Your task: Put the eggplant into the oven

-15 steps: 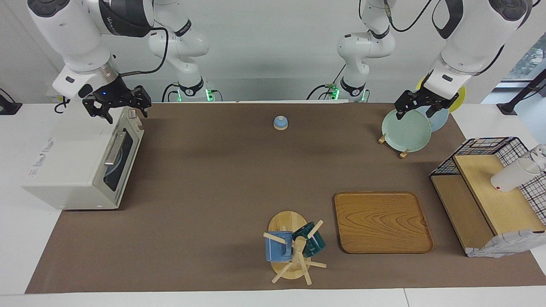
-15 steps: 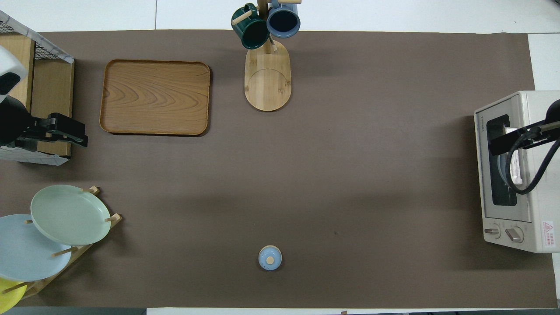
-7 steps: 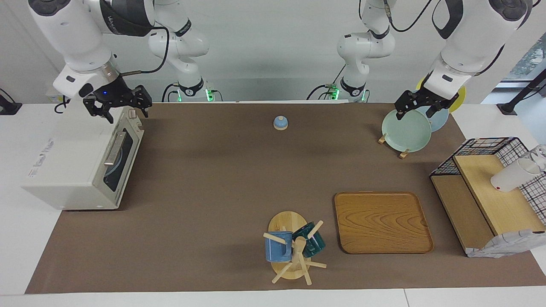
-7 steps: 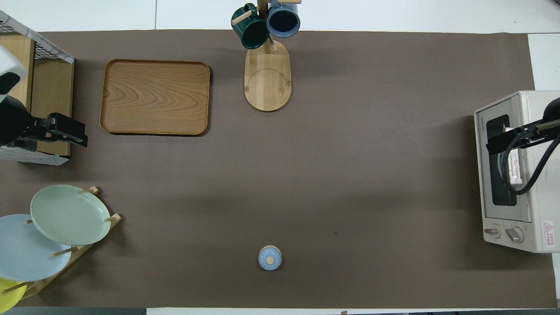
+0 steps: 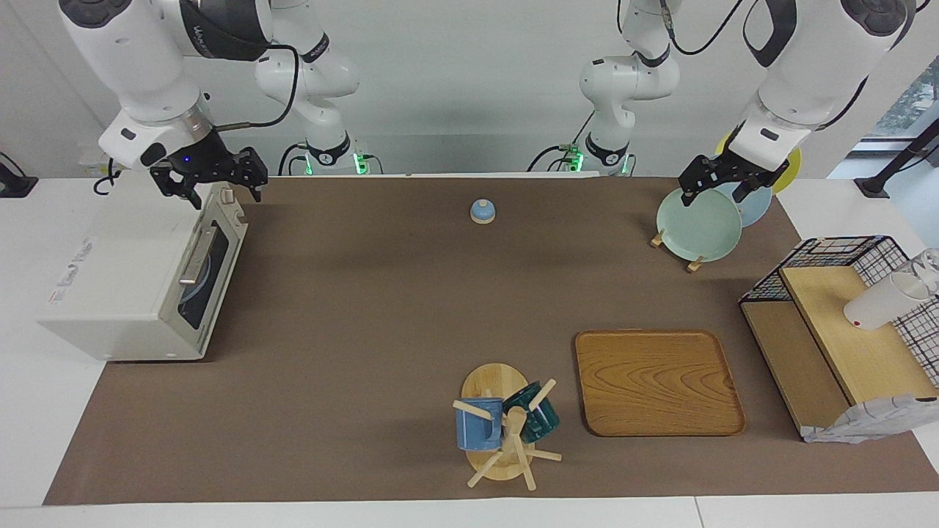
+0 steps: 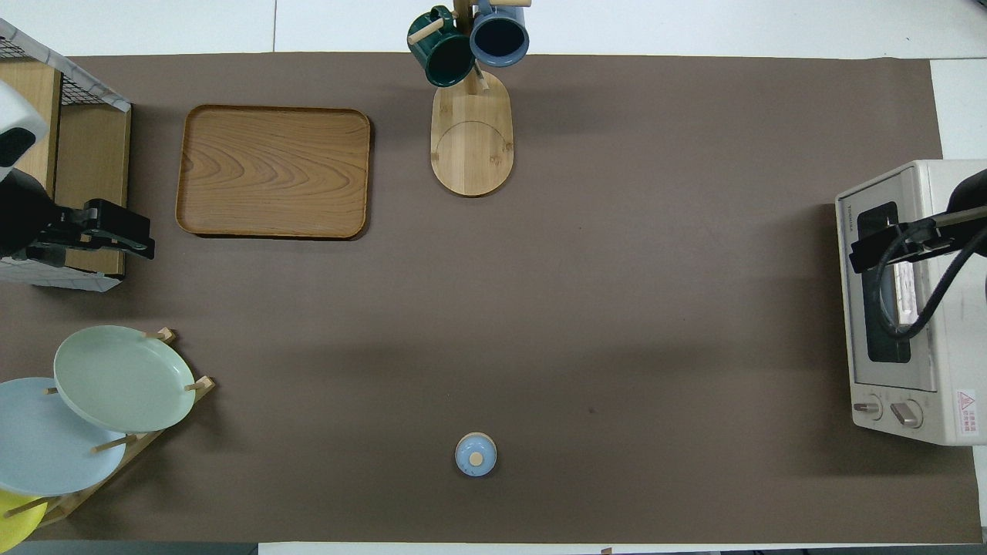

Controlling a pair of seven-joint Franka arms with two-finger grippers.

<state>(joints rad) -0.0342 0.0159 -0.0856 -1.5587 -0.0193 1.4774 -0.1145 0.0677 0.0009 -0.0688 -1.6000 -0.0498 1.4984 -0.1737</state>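
Note:
The cream-white oven (image 5: 139,282) (image 6: 910,308) stands at the right arm's end of the table with its dark glass door shut. A pale bluish round shape shows through the glass. The eggplant is out of view. My right gripper (image 5: 216,180) (image 6: 875,248) hangs open just above the oven's top front edge, about midway along it, holding nothing. My left gripper (image 5: 711,196) (image 6: 123,235) waits open and empty in the air near the plate rack at the left arm's end.
A small blue lidded pot (image 5: 483,211) sits mid-table near the robots. A green plate (image 5: 698,224) leans in the rack. A wooden tray (image 5: 658,381), a mug tree (image 5: 506,429) and a wooden shelf with a wire basket (image 5: 836,330) stand farther out.
The right gripper has shifted very slightly toward the middle of the table, still over the oven's front edge. The left arm has not moved.

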